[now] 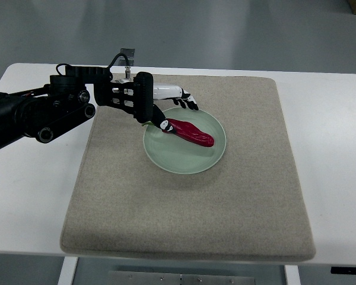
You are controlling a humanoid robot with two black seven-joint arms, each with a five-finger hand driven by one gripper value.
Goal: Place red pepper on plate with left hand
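Already the red pepper [191,133] lies on the plate [181,161], pointing lower right from the left hand [166,107], whose fingers are spread.

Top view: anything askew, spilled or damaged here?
Nothing stands out. The red pepper lies whole on the pale green plate, its stem over the rim. The plate sits flat on the beige mat, which lies square on the white table. The left hand is at the pepper's stem end; whether it grips is unclear.
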